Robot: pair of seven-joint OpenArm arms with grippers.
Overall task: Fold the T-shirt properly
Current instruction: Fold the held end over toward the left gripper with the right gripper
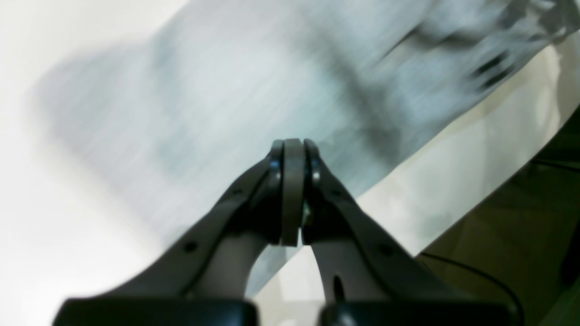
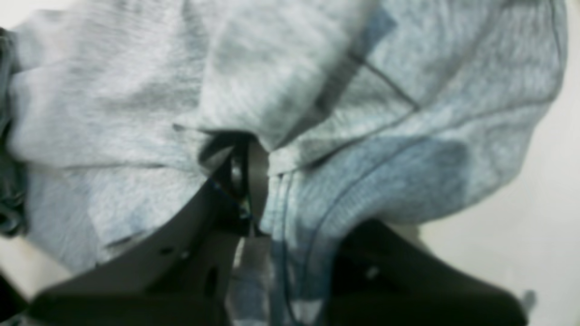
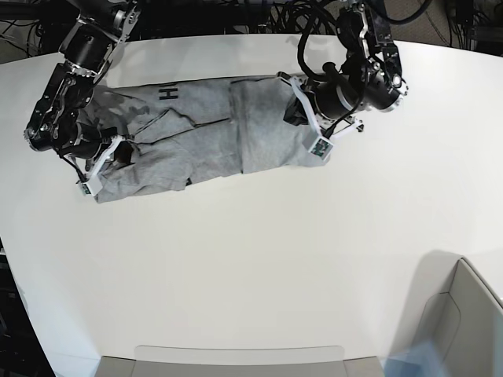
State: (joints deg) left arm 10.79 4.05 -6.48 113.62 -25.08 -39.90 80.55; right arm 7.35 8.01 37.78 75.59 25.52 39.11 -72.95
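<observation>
**Readable text: one partial print on the shirt**

Black block capitals are showing on the T-shirt (image 3: 196, 133) in the base view, near its upper edge toward the right arm's end. Only an "H" is reading clearly; the strokes after it are running into a fold. Dark marks in the left wrist view are blurring past reading. Nothing legible is showing elsewhere.

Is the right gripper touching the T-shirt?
Touching. In the right wrist view the right gripper is shut with the grey T-shirt bunched between and over its fingers.
</observation>
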